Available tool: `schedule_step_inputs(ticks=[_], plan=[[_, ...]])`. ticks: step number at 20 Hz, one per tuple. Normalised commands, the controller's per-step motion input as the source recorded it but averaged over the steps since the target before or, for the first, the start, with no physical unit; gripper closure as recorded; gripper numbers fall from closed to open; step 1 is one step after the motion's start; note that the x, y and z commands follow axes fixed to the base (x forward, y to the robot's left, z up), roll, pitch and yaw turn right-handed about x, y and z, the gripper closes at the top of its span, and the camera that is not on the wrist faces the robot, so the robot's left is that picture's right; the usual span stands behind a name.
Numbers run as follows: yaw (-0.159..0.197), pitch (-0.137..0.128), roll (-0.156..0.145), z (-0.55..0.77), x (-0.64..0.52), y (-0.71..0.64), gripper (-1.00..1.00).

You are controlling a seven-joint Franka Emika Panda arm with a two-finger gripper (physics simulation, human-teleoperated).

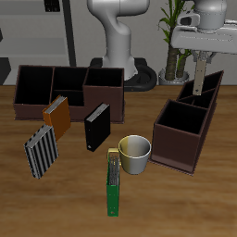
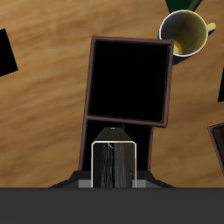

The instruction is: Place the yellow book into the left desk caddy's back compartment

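Note:
My gripper (image 1: 198, 61) is shut on the yellow book (image 1: 198, 78), a thin pale book held upright on end. It hangs over the left desk caddy (image 1: 176, 139), a dark maroon-brown multi-part box. The book's lower end is level with the slanted walls of the back compartment (image 1: 207, 89). In the wrist view the book (image 2: 114, 163) shows end-on between my fingers, over the back compartment (image 2: 145, 149). The square front section (image 2: 129, 79) lies beyond it, empty. I cannot tell whether the book touches the floor.
A cream mug (image 1: 135, 153) stands beside the caddy's front and also shows in the wrist view (image 2: 185, 31). A green book (image 1: 113, 180) lies near the table's front edge. A black book (image 1: 96, 128), an orange-brown book (image 1: 56, 114) and a grey striped book (image 1: 41, 151) stand before a long three-compartment box (image 1: 69, 88).

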Motion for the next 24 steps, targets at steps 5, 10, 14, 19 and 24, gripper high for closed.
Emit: schedule_step_inputs(ticks=[5, 10, 14, 19, 24], plan=[[-0.002, 0.011, 0.017, -0.10, 0.00, 0.09, 1.00], [0.006, 0.002, 0.007, -0.04, 0.05, 0.05, 1.00], [0.006, -0.022, -0.005, 0.07, 0.01, -0.02, 1.00], [-0.006, 0.009, 0.015, -0.07, -0.02, 0.06, 1.00], [0.004, 0.012, 0.020, -0.10, -0.03, 0.11, 1.00]])
